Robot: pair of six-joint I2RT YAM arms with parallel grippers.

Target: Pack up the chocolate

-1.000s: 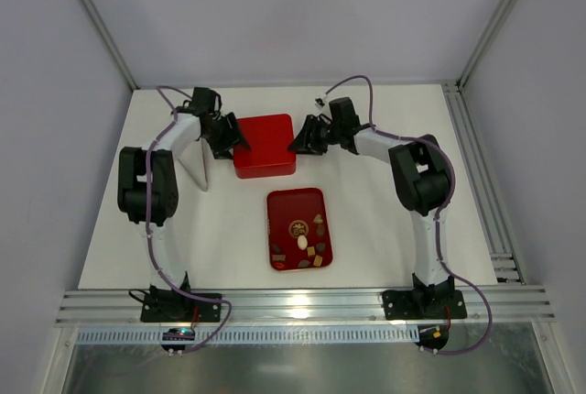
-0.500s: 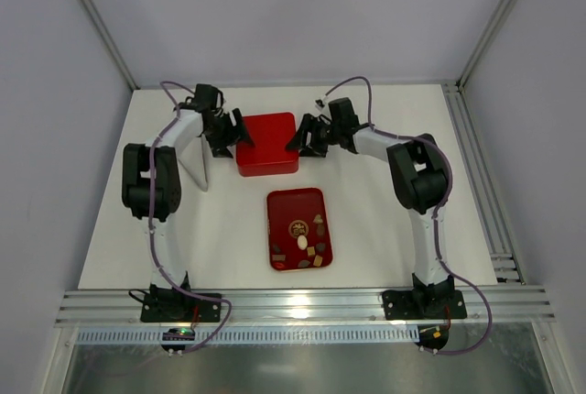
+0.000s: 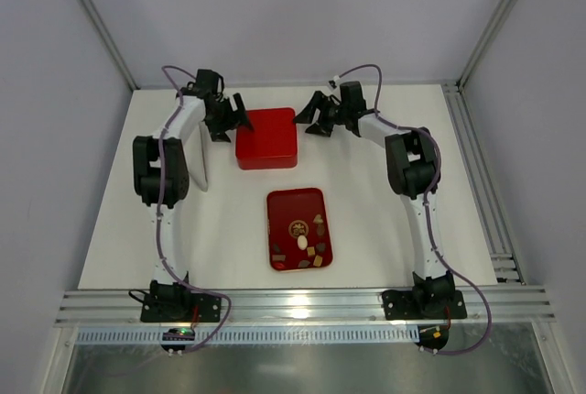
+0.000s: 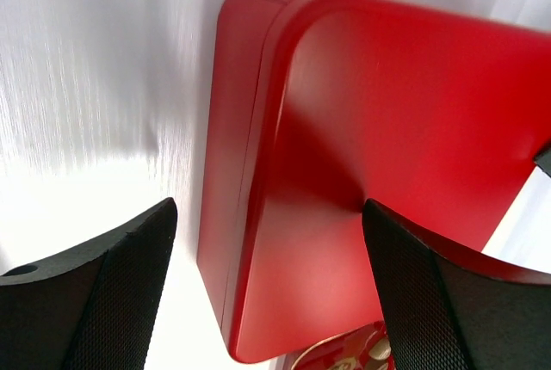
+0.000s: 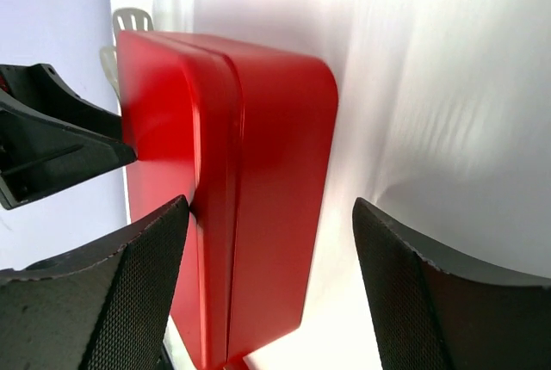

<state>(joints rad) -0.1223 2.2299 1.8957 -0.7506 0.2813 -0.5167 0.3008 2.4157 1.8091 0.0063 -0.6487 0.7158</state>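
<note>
The chocolate [image 3: 303, 243], several small dark, tan and cream pieces, lies on a flat red tray [image 3: 282, 206] in the middle of the table. A closed red square box [image 3: 265, 137] sits behind the tray. My left gripper [image 3: 234, 120] is open at the box's far left corner; the left wrist view shows the box [image 4: 379, 155] ahead between the spread fingers [image 4: 103, 301] of the gripper [image 4: 271, 301]. My right gripper [image 3: 311, 125] is open beside the box's far right corner. The right wrist view shows the gripper [image 5: 267, 292] facing the box's side [image 5: 258, 181].
A pair of metal tongs lies on the table left of the box, next to the left arm. A corner of the tray [image 4: 349, 357] shows below the box in the left wrist view. Metal rails run along the table's right and near edges.
Both grippers have moved toward the back of the table, from the box's sides to its far corners. The box lies slightly further back. The tray and chocolate have not moved.
</note>
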